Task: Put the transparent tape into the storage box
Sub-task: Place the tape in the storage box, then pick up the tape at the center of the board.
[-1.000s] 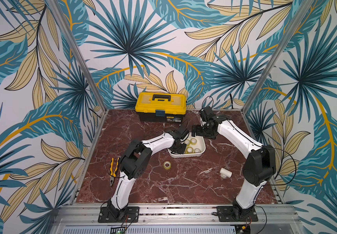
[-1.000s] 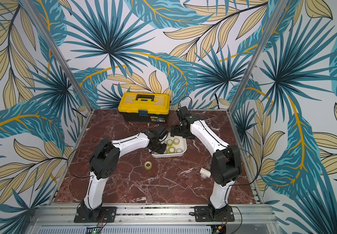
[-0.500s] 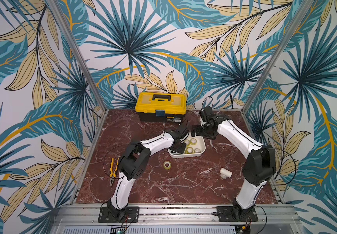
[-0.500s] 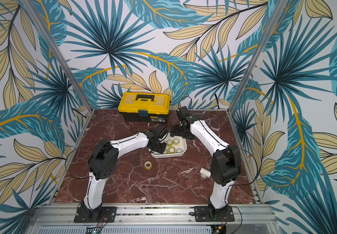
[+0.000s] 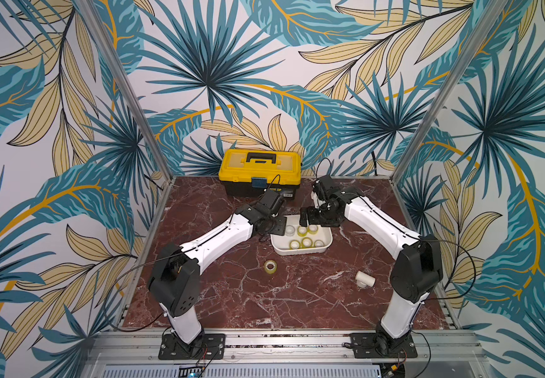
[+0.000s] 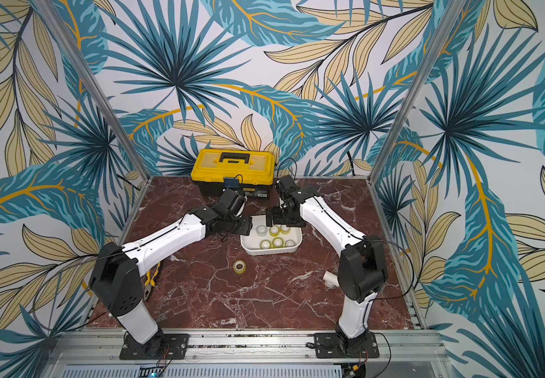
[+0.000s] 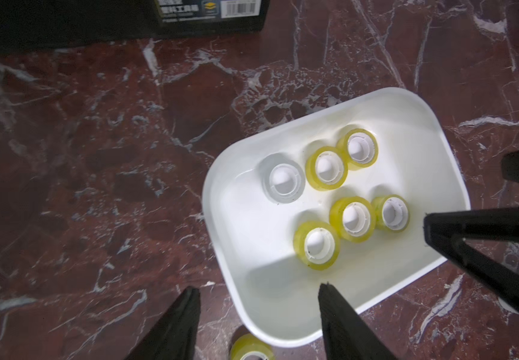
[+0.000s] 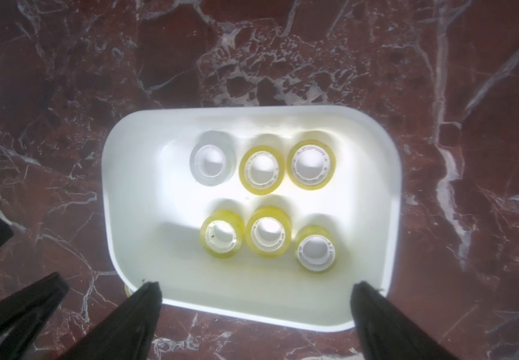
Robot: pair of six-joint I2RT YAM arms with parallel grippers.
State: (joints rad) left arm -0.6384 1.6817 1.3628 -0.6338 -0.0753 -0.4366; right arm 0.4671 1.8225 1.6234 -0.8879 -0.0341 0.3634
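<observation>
Six tape rolls (image 8: 242, 172) lie cores-up in the storage box (image 5: 297, 252), whose long axis runs 9-to-3. A stray roll (image 5: 270, 270) lies at its 7 o'clock. The left tool (image 7: 259, 288) and right tool (image 8: 258, 285) gape empty.

In a top view, a white, shallow, rectangular plastic tub (image 6: 269, 252) holds six small rolls of yellowish clear tape (image 6: 277, 242). A seventh roll (image 6: 239, 266) lies on the red marble tabletop (image 6: 264, 304) nearby. The left gripper (image 6: 247, 227) and right gripper (image 6: 269, 222) hang at the tub's far rim. A yellow-and-black plastic toolbox (image 6: 231, 170) stands behind.
</observation>
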